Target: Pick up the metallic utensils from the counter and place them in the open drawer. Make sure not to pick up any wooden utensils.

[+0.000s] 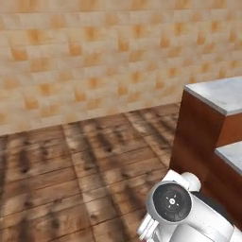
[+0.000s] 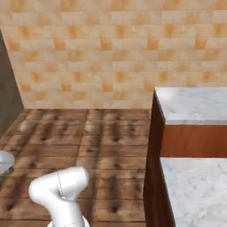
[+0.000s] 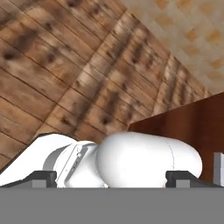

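Note:
My gripper (image 3: 111, 178) points down toward the wooden floor in the hand view. Its two dark fingertips (image 3: 43, 177) stand far apart, open, with nothing held between them. The counter (image 2: 191, 104) is a white-grey marble slab over a reddish-brown wood panel; its end juts in from the right of the right base view. The same counter (image 1: 220, 93) appears at the right edge of the left base view. No objects lie on the stretch of marble I can see. The metallic utensils, the wooden utensils and the open drawer are out of view.
A lower marble top (image 2: 195, 190) sits in front of the counter, near the base. Brown plank floor (image 1: 85, 165) spreads to the left, up to a tan tiled wall (image 1: 94, 56). A dark panel (image 2: 8, 84) stands at the far left.

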Tool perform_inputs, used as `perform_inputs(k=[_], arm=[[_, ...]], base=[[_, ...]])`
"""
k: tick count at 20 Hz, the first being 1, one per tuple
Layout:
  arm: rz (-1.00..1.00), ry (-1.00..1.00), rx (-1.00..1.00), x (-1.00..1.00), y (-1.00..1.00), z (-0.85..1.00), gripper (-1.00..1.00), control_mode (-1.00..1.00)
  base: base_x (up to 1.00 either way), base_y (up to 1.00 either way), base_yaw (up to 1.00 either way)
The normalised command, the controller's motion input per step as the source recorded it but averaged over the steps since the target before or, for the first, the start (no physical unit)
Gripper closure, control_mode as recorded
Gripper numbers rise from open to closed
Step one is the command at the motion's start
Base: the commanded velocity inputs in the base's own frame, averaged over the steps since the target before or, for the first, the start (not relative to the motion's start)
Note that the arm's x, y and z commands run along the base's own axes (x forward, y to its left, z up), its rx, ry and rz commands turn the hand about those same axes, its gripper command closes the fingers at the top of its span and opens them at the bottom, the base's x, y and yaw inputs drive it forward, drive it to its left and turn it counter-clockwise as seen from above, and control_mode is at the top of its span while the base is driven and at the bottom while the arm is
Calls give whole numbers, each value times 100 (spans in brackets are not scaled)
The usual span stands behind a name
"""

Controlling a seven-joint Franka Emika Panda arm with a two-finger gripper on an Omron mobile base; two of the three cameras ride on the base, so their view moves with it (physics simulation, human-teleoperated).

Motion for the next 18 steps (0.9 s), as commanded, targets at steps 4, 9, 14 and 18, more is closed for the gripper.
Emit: perform_inputs(k=[4,9,14,18], arm=[[0,0,0,0,0,0,-100,100],[0,0,0,0,0,0,-100,100],[0,0,0,0,0,0,-100,100],[0,0,0,0,0,0,-100,100]], base=[[100,66,-46],[100,80,-49],[100,80,-55],[100,79,-57]])
